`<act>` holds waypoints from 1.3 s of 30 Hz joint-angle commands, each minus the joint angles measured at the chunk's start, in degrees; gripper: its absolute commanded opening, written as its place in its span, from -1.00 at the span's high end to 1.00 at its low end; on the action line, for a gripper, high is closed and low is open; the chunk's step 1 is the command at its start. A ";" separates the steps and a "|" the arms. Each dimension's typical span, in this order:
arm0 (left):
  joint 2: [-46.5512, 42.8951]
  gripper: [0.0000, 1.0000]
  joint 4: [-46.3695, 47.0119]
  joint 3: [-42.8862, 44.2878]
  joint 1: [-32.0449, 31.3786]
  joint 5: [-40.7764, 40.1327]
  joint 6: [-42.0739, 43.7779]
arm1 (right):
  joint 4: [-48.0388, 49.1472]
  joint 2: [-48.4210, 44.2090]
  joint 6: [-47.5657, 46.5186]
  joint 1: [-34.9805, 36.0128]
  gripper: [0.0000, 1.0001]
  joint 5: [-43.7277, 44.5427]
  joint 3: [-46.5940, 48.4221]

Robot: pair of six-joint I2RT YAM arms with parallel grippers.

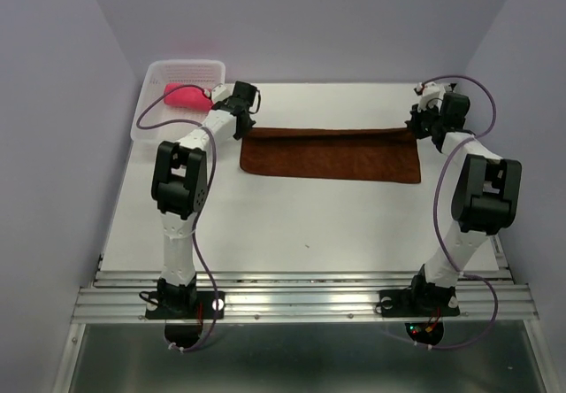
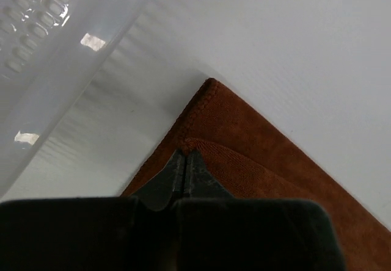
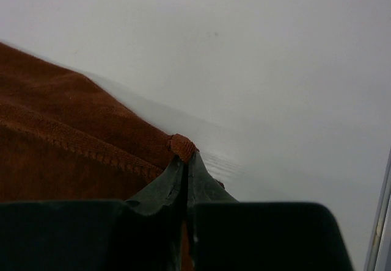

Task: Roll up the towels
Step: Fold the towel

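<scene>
The step in hand looks like the start of a fold on the rust brown towel (image 1: 332,156). It lies on the desk (image 1: 309,225) with its far edge held up, long side from left to right, between the 2 arms. The left pincer (image 2: 185,156) is fully closed on the far left corner of it, where a thin edge is turned over onto the cloth below. The right pincer (image 3: 185,158) is also fully closed, with the far right corner bunched between its tips.

For the next move, I judge that both pincers must bring the far edge toward the near side together, at equal pace, so the fold stays straight.

The pink-red towel (image 1: 184,95) lies in the white basket (image 1: 146,114) at the far left corner, apart from the brown one.

Count: 2 towels, 1 basket, 2 pincers.
</scene>
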 commanded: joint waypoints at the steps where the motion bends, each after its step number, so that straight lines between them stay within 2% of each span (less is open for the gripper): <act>1: -6.96 1.00 1.37 -4.50 0.53 -1.18 0.89 | 0.32 -6.83 -11.92 -1.80 0.96 -7.82 -3.14; 4: -8.45 1.00 1.73 -7.40 0.35 -0.91 0.54 | -1.53 -8.51 -16.23 -1.81 0.92 -10.20 -5.70; 11: -10.13 1.00 2.52 -10.92 0.09 -0.47 0.36 | -1.71 -10.62 -14.84 -1.81 0.90 -13.11 -9.39; 19: -11.44 1.00 1.02 -12.59 -0.26 -0.82 0.28 | -1.71 -12.20 -14.22 -2.50 0.95 -7.58 -12.73; 39: -16.63 1.00 2.08 -20.50 -0.61 -0.12 -0.60 | -4.26 -16.77 -11.85 -4.97 0.92 -9.51 -19.23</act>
